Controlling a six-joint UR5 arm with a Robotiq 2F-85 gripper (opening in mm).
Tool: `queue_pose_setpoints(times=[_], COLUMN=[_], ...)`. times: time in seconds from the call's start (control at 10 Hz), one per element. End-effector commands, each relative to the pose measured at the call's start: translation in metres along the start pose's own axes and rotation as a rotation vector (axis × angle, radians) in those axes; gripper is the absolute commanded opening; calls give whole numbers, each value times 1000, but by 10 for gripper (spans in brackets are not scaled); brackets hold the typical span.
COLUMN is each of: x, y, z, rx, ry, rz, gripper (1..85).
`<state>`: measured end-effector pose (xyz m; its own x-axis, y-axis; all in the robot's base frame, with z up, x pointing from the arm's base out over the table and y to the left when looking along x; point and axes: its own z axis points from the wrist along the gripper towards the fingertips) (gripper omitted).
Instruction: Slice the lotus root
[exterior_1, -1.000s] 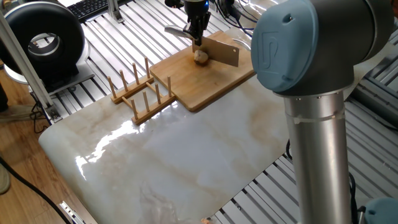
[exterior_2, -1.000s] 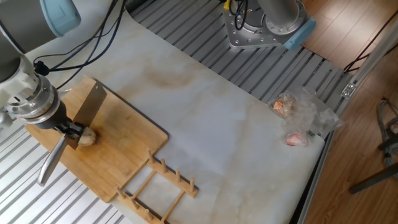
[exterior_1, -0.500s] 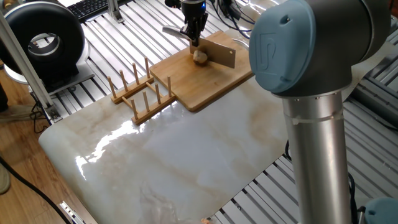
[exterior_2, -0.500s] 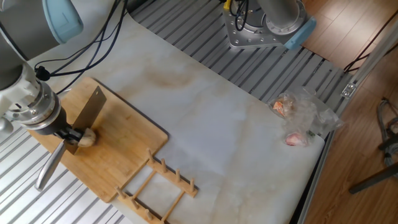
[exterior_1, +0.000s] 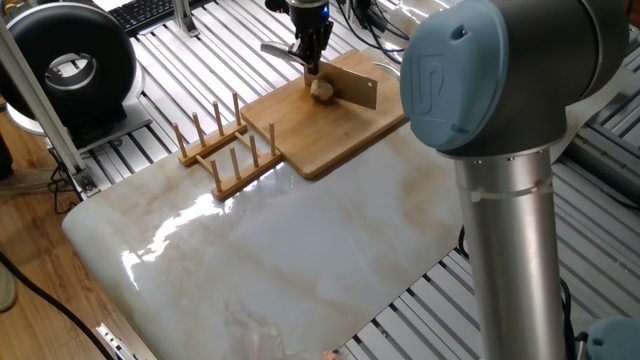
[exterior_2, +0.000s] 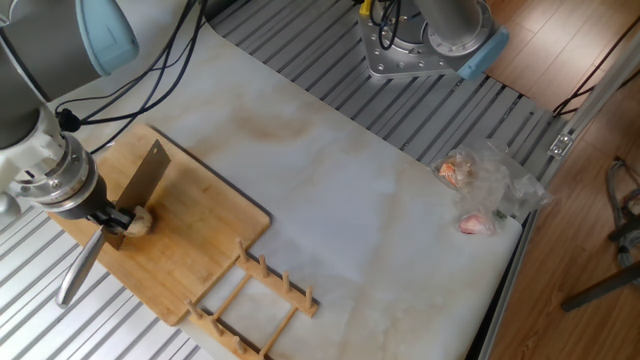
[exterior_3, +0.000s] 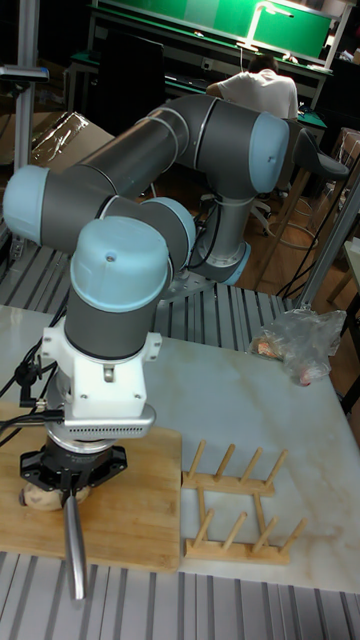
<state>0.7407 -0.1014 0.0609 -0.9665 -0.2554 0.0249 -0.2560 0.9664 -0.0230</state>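
The lotus root (exterior_1: 322, 90) (exterior_2: 139, 221) is a small beige chunk on the bamboo board (exterior_1: 335, 130) (exterior_2: 200, 250), near its far end. My gripper (exterior_1: 312, 63) (exterior_2: 108, 214) is shut on a cleaver. Its blade (exterior_1: 356, 89) (exterior_2: 146, 179) stands on edge right against the lotus root, and its metal handle (exterior_2: 76, 268) (exterior_3: 74, 545) sticks out past the board's edge. In the tall fixed view the gripper (exterior_3: 70, 482) hangs over the lotus root (exterior_3: 38, 497) and hides most of it. Whether the blade has entered the root cannot be seen.
A wooden peg rack (exterior_1: 226, 150) (exterior_2: 255, 300) lies beside the board on the marble top. Clear plastic bags of food (exterior_2: 482, 190) sit at the far corner. A black round device (exterior_1: 70, 60) and a keyboard (exterior_1: 150, 12) are off the table.
The gripper and cleaver shifted a little over the first half second. The lotus root stayed put, and little has moved since.
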Motion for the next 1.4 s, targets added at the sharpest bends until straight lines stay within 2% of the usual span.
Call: queue_pose_setpoints(times=[0.0,0.1,0.2,0.4,1.0,1.3], x=[-13,-17,-21,-22,0,7], y=[5,8,13,15,-1,1], z=[-4,0,2,2,-6,-16], rx=[-8,-8,-26,-38,-50,-56], ry=[-31,-44,-53,-58,-38,-23], rz=[13,23,25,22,-9,-6], gripper=[13,13,13,13,13,13])
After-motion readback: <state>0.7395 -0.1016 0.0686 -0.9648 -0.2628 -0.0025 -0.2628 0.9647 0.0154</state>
